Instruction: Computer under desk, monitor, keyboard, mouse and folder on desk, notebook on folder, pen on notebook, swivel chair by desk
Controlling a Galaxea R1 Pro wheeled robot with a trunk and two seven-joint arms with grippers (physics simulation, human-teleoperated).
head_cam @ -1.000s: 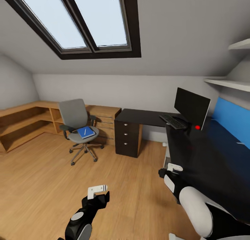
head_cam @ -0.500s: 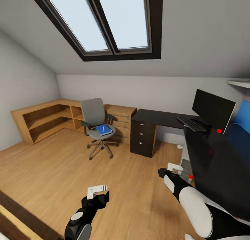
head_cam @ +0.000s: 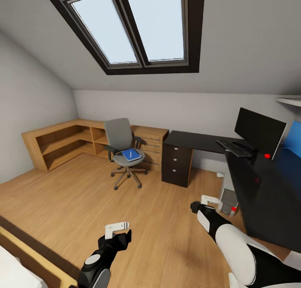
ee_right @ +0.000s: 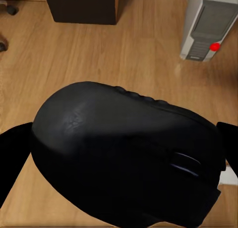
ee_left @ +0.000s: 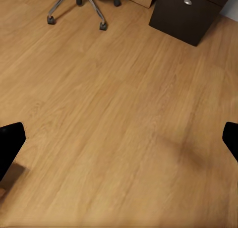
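Right gripper (ee_right: pixel 124 153) is clamping the mouse (ee_right: pixel 124 153) over bare floor, short of the desk (head_cam: pixel 267 192) front edge. Left gripper (ee_left: pixel 119 139) is hanging spread, empty. Risk: mouse slipping out, or right arm clipping that edge. Keyboard (head_cam: pixel 235 148) is sitting by the monitor (head_cam: pixel 260 131), near the back edge.

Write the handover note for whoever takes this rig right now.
Right gripper: shut on the mouse.
Left gripper: open, empty, over bare floor.
Monitor and keyboard are on the desk; computer is on the floor under it.
Folder, with a pen on top, is on the swivel chair, which stands away from the desk.
Left: mouse beside keyboard, folder, notebook, pen, then the chair.
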